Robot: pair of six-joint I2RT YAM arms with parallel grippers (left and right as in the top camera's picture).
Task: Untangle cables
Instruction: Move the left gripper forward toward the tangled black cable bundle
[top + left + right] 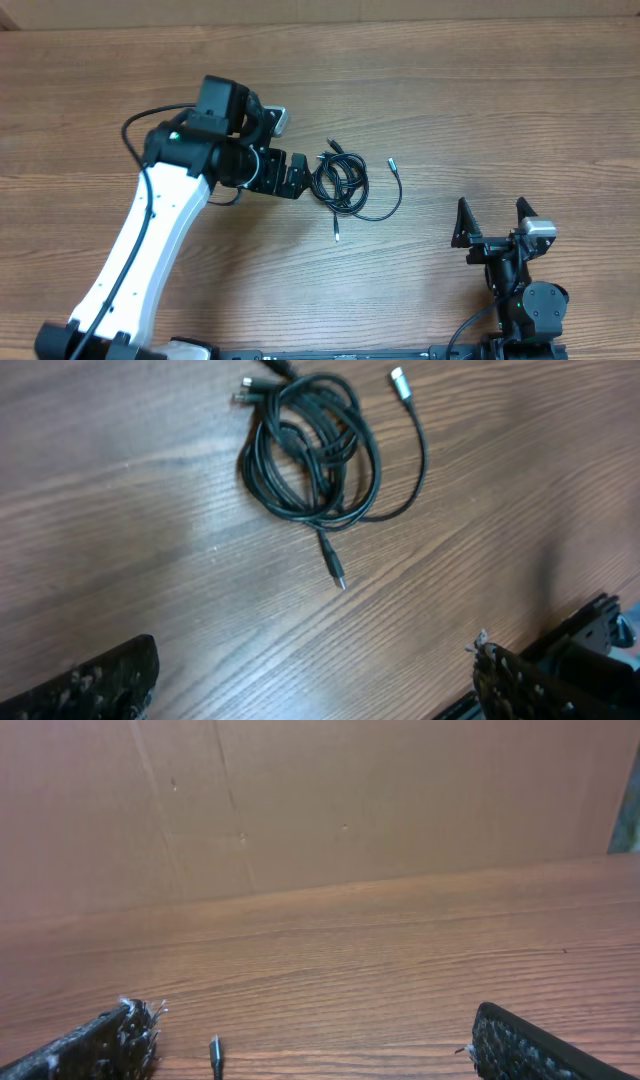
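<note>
on the table (100, 100) between two wide-spread jaws, tangled cables (338, 180), overlaps hard to trace

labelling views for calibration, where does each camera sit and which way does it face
Overhead: fixed above the table, looking straight down; shows both arms, the left end effector close to the cables, and the right end effector at lower right.
Left wrist: on the left arm, tilted down at the cables; the open left end effector fills the bottom corners.
Right wrist: on the right arm, looking low across the table toward a brown wall; the open right end effector sits in the bottom corners.
Shared: overhead and left wrist both show the coiled cables.
</note>
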